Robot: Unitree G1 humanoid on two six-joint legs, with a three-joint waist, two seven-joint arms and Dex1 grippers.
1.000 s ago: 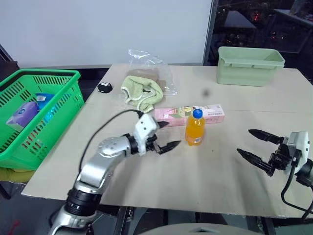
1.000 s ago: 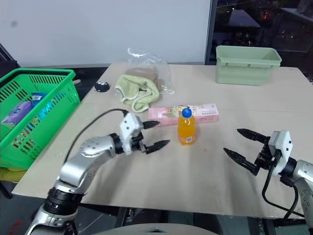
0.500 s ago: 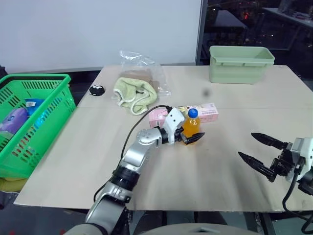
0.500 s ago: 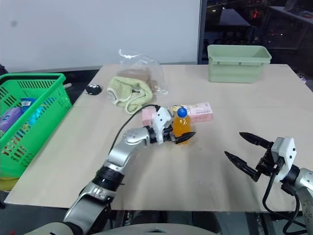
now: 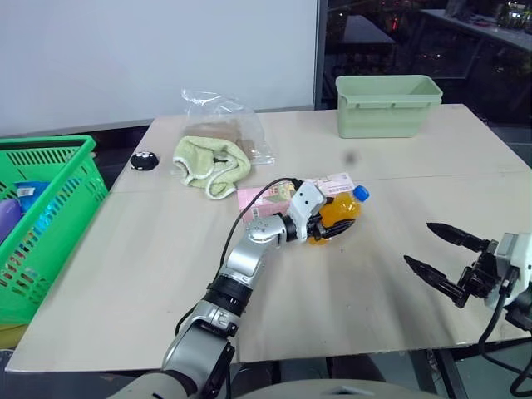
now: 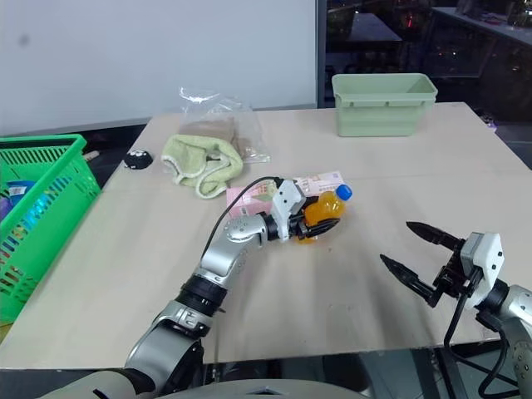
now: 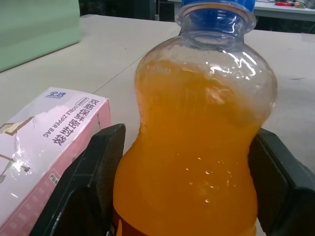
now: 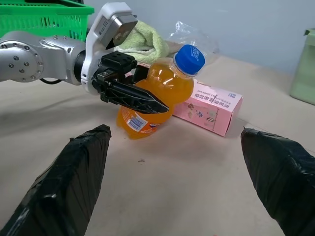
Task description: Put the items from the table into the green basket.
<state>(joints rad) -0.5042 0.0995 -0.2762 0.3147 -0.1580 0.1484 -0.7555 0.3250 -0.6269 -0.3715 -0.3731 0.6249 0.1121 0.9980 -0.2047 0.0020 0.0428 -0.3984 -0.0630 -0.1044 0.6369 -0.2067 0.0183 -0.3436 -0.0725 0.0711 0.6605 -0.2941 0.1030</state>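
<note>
The orange-drink bottle [image 5: 337, 212] with a blue cap leans over to the right at mid-table. My left gripper [image 5: 331, 221] is shut on its waist. In the left wrist view both black fingers [image 7: 88, 187] press against the bottle [image 7: 197, 147]. The long pink carton [image 5: 259, 198] lies flat just behind the bottle, with a gap between them. At the table's near right, well apart from the bottle, my right gripper [image 5: 418, 243] stands open with nothing in it. The green basket [image 5: 50, 216] sits off the table's left edge with several packets inside.
A pale green towel [image 5: 208, 158] and a crumpled clear plastic bag [image 5: 220, 116] lie at the back left of the table [image 5: 150, 258]. A small black object [image 5: 143, 160] sits near the left edge. A pale green solid-walled tub [image 5: 386, 104] stands at the back right.
My left gripper reached right to the bottle and closed around it, and the upright bottle tipped to the right. The view has swung right. The right gripper stayed put.
</note>
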